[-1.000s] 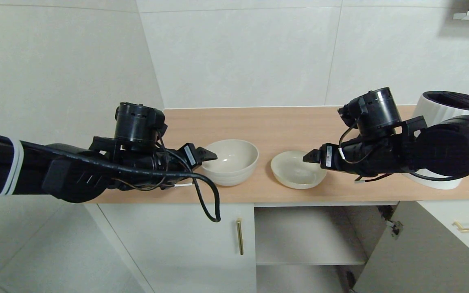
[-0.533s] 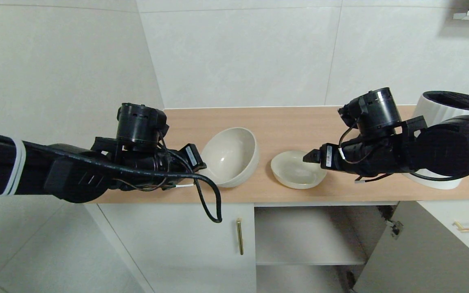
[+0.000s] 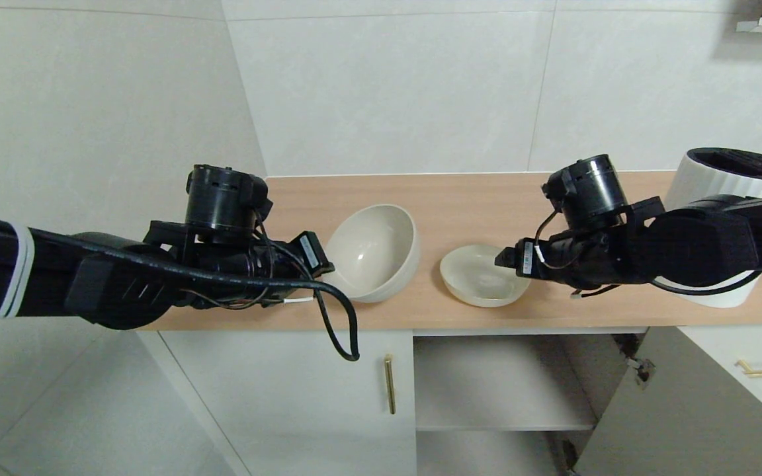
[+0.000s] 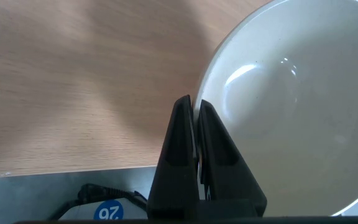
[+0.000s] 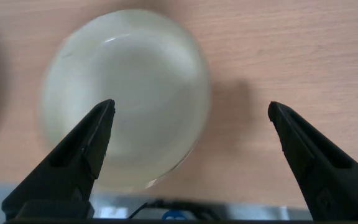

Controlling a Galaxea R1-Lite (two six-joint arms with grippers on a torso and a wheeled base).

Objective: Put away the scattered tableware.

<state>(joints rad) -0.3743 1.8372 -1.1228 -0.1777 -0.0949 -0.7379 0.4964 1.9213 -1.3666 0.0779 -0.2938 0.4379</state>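
Observation:
A deep cream bowl (image 3: 373,253) is tipped up on the wooden counter (image 3: 460,201), its opening facing the left arm. My left gripper (image 3: 328,268) is shut on the bowl's near rim; in the left wrist view the fingers (image 4: 194,134) pinch the rim of the bowl (image 4: 291,112). A shallower pale dish (image 3: 483,276) lies flat to its right. My right gripper (image 3: 505,256) hangs just over the dish's right edge, open; in the right wrist view its fingers (image 5: 92,143) spread wide above the dish (image 5: 126,93) and bare counter.
A white ribbed container (image 3: 725,178) with a dark opening stands at the counter's right end behind the right arm. Below the counter, a cabinet (image 3: 493,383) stands open with a bare shelf, its door (image 3: 659,410) swung out to the right. Tiled wall behind.
The left gripper closed on the deep bowl's rim and tipped it up from flat. The right gripper moved lower and a little left, closer over the shallow dish.

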